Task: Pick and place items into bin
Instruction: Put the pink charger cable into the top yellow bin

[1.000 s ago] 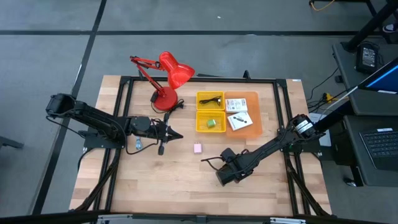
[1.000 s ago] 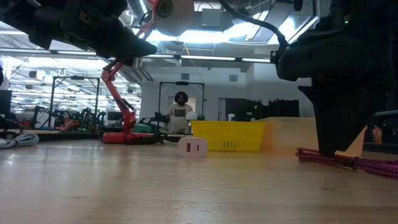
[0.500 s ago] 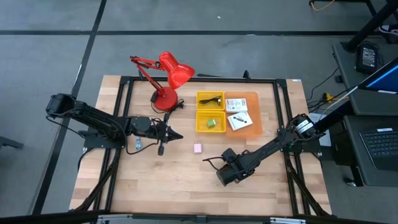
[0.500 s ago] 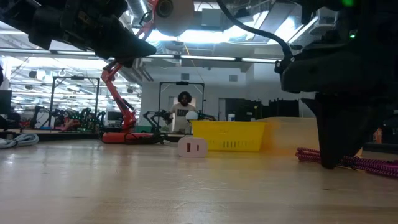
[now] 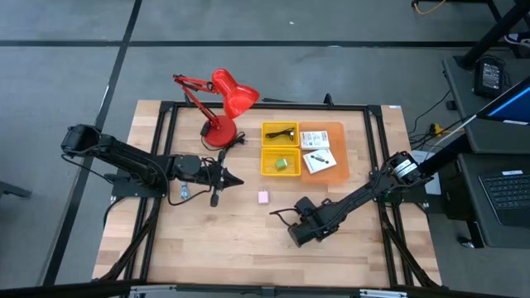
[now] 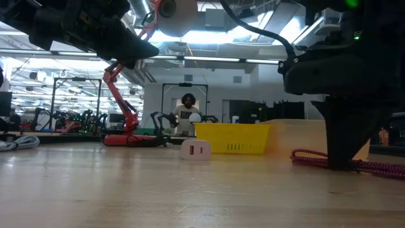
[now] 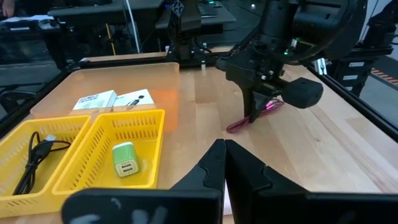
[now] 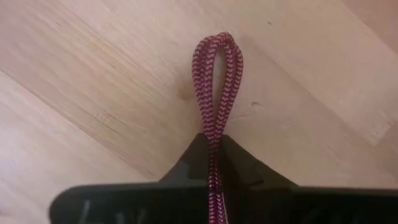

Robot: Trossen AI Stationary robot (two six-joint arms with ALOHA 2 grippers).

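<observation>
Your right gripper (image 8: pixel 214 163) pressing down on table, fingers clenched on maroon cord (image 8: pixel 216 74), loop poking out beyond tips; low pinch probably suits thin cord lying flat. Cord sitting near-right of yellow bin (image 5: pixel 281 161), well apart. Pink block (image 5: pixel 263 197) waiting between arms. Your left gripper (image 7: pixel 224 163) hovering left, fingers closed, holding nothing.
</observation>
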